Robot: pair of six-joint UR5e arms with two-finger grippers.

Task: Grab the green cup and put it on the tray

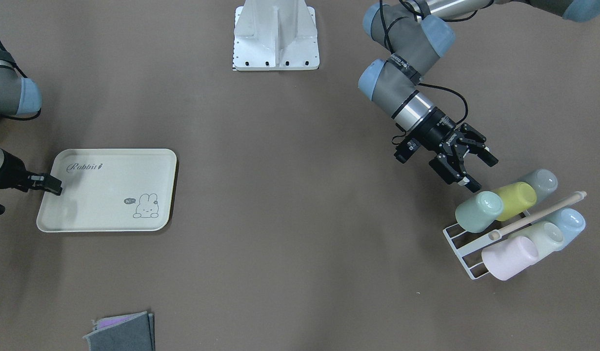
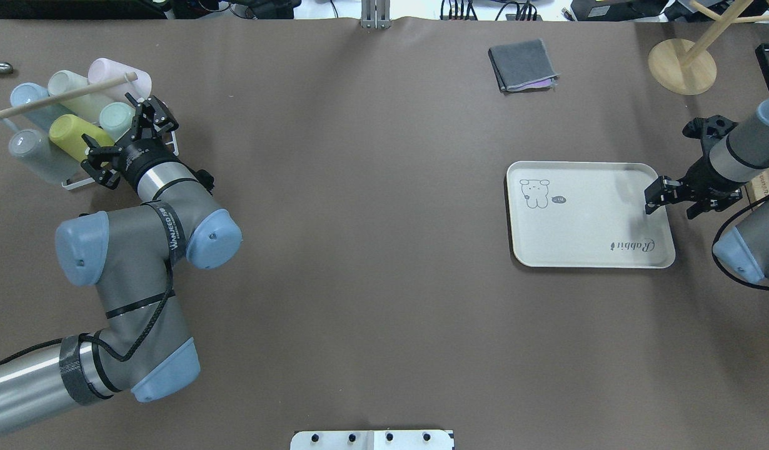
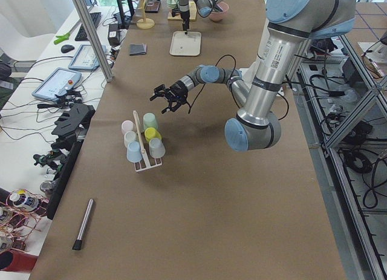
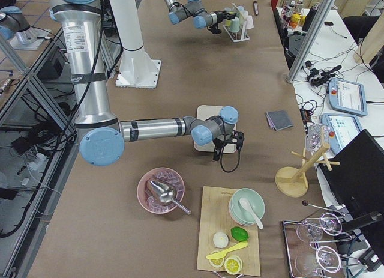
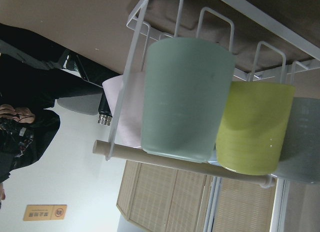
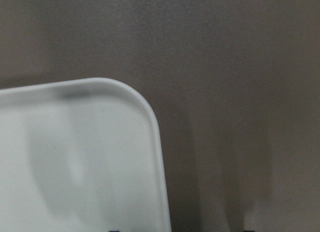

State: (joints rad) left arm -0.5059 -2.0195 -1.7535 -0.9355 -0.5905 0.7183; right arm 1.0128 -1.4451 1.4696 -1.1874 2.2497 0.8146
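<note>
Six cups (image 1: 510,258) stand in the rack (image 1: 460,242); the green cup (image 1: 478,211) is the end one, just beside my spread, empty left fingers (image 1: 486,157). It looks light, stiff, slick: I'd pinch across its wall.

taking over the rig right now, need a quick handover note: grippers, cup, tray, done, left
Left gripper: open, just short of the green cup.
Right gripper: over the edge of the tray; mostly open, closing.
Green cup: upside down in the white rack, beside the yellow-green cup. Tray: nothing on it.
Done: approach only.
Left: grasp the cup, lift it from the rack, carry it across, set it on the tray.
</note>
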